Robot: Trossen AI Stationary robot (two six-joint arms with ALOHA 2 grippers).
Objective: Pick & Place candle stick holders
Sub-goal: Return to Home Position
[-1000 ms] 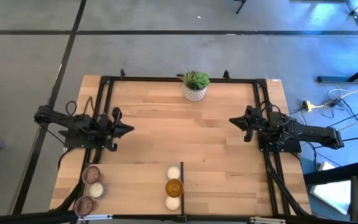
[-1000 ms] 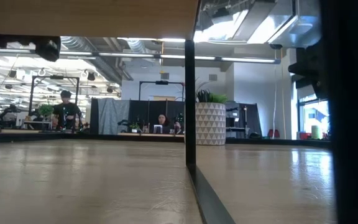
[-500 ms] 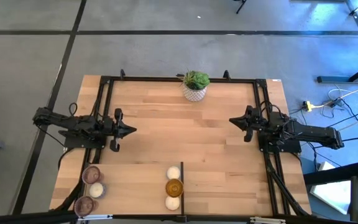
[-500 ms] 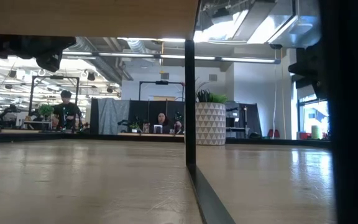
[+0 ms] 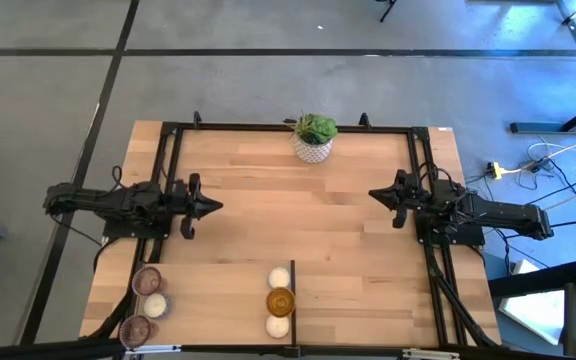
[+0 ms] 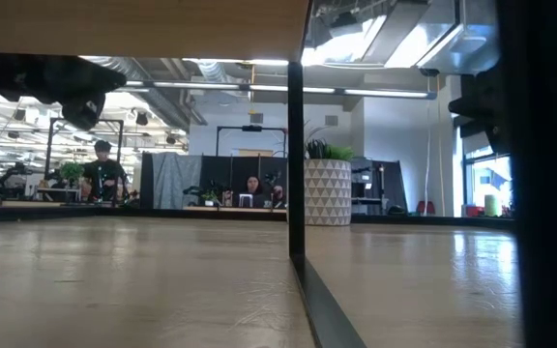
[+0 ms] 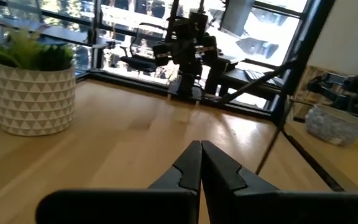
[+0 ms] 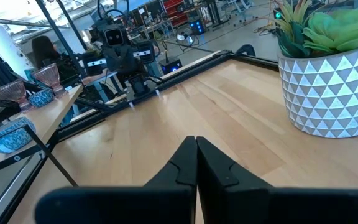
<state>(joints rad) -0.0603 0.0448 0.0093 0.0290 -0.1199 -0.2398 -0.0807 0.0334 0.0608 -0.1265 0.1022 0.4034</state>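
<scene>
Six candle stick holders stand near the table's near edge. Two pinkish-purple glass ones (image 5: 146, 280) (image 5: 136, 328) and a white one (image 5: 155, 304) are at the near left. Two white ones (image 5: 280, 277) (image 5: 278, 325) and an amber one (image 5: 280, 300) stand in a row at the near middle. My left gripper (image 5: 218, 207) (image 7: 200, 147) is shut and hovers level over the table's left side. My right gripper (image 5: 372, 194) (image 8: 195, 142) is shut and hovers over the right side. Both point toward the table's middle, far from the holders.
A white patterned pot with a green plant (image 5: 314, 140) stands at the middle of the far edge. A thin black bar (image 5: 293, 300) runs beside the middle row of holders. A black frame (image 5: 168, 180) borders the table. Bare wood lies between the two grippers.
My left arm has swung about its base, and its shut gripper has turned from slanting toward the near edge to pointing straight at the table's right side. It has also sunk a little.
</scene>
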